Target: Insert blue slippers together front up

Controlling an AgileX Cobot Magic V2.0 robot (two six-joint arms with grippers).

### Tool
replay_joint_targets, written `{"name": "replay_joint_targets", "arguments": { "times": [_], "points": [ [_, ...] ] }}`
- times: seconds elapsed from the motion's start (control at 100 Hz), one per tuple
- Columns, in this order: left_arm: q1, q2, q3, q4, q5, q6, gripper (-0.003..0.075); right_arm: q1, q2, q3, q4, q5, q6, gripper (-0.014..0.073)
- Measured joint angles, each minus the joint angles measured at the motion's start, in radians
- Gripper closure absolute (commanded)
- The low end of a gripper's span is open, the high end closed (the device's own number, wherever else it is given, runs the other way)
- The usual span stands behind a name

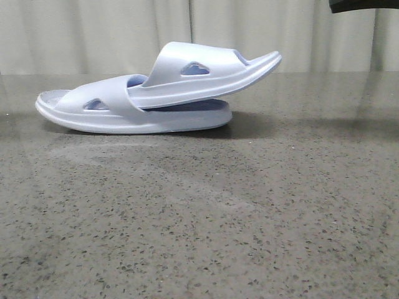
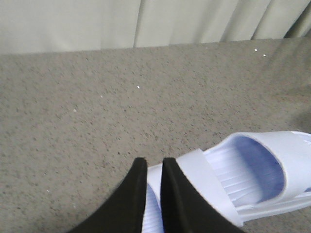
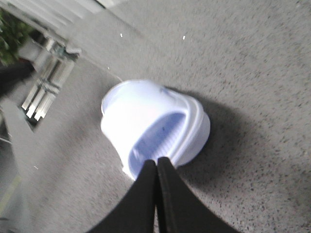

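Note:
The two blue slippers lie nested on the table in the front view. The lower slipper (image 1: 156,121) lies flat. The upper slipper (image 1: 206,78) is pushed under the lower one's strap and tilts up to the right. Only a bit of one gripper shows in the front view. In the left wrist view my left gripper (image 2: 154,161) has a narrow gap between its black fingers and holds nothing; the slippers (image 2: 252,170) lie beyond and below it. In the right wrist view my right gripper (image 3: 157,161) is shut and empty, and the blurred pair (image 3: 146,116) is seen end-on just past its tips.
The grey speckled stone table (image 1: 199,237) fills the front view, with pale curtains (image 1: 93,31) behind it. A dark part (image 1: 365,5) juts in at the top right corner. A pale framed structure (image 3: 48,82) stands beyond the table edge in the right wrist view.

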Motion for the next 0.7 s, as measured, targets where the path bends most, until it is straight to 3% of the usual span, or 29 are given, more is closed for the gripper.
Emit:
{"name": "replay_joint_targets", "arguments": {
  "times": [0.17, 0.41, 0.56, 0.7],
  "points": [
    [-0.127, -0.09, 0.013, 0.123, -0.176, 0.004, 0.0705, 0.19, -0.14, 0.085, -0.058, -0.245, -0.064, 0.068],
    [-0.324, -0.27, 0.156, 0.142, -0.436, 0.008, 0.0705, 0.477, -0.373, 0.257, -0.081, -0.716, -0.082, 0.068],
    [-0.401, -0.391, 0.279, 0.127, -0.561, 0.008, 0.0705, 0.574, -0.504, 0.395, -0.075, -0.917, -0.082, 0.068],
    [-0.459, -0.514, 0.412, 0.108, -0.652, 0.01, 0.0705, 0.627, -0.626, 0.543, -0.046, -1.008, -0.082, 0.068]
  ]
}}
